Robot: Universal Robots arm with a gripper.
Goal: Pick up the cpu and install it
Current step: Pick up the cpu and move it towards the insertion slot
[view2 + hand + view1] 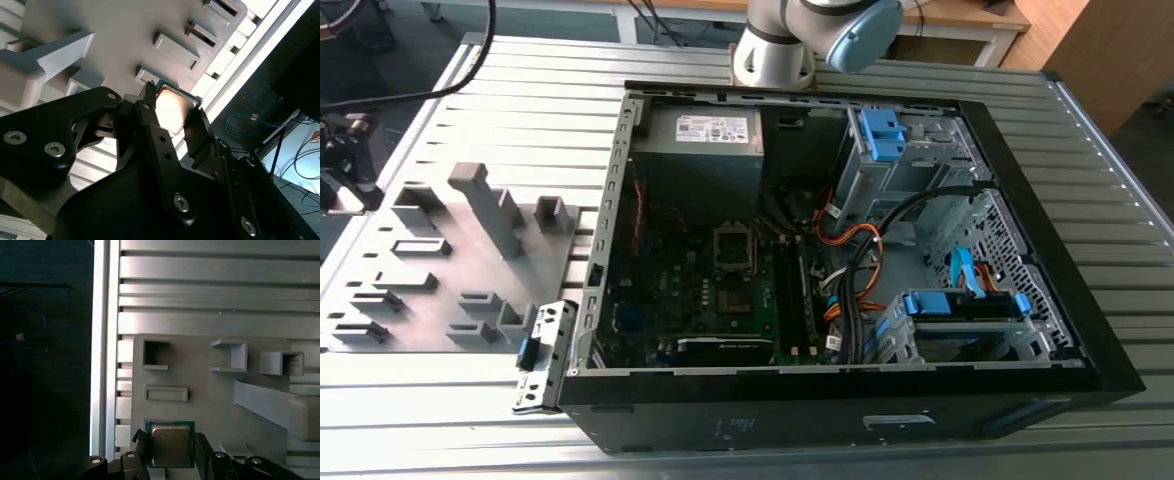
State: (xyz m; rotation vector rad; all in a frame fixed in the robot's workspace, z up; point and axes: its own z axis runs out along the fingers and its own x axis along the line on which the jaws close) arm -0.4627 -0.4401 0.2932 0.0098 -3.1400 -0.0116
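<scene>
Looked like the pick-up step: the hand (170,439) was pinching the cpu (171,446) by two opposite edges, with the chip apparently lifted clear of its slot on the grey tray (200,400) on the surface (210,290). I'd guess any further lift needed to go straight and level.

- We see a ribbed aluminium table (480,80) built of long slotted profiles, and it carries everything.
- Toward the exterior view's left, a flat grey holder plate (440,275) with raised blocks and pockets lies on it.
- Just beside the plate, an open black computer case (787,420) lies on its side.
- Behind the case, we see the arm's base (774,60) at the table's far edge.
</scene>
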